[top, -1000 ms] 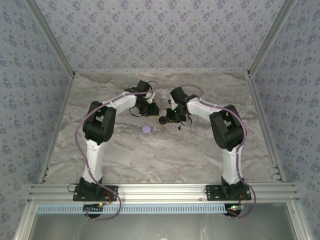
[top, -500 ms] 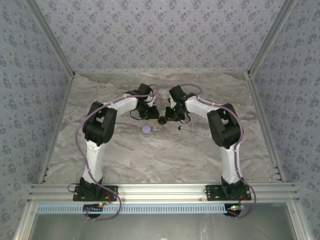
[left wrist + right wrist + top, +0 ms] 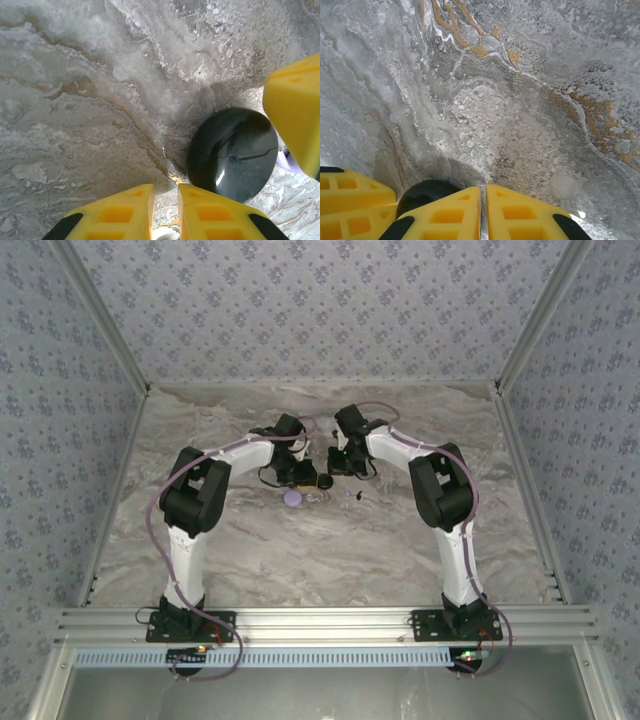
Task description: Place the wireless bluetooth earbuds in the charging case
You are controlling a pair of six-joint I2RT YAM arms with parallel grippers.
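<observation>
**Top external view:** The charging case lay flat on the desk; its contents could not be made out. Small dark specks, apparently the wireless bluetooth earbuds, lay on the desk to its right, outside it. The left end effector and right end effector flanked a black round object.

**Left wrist view:** The left end effector was slightly open, grasping nothing.

**Right wrist view:** The right end effector was clenched, grasping nothing.
</observation>
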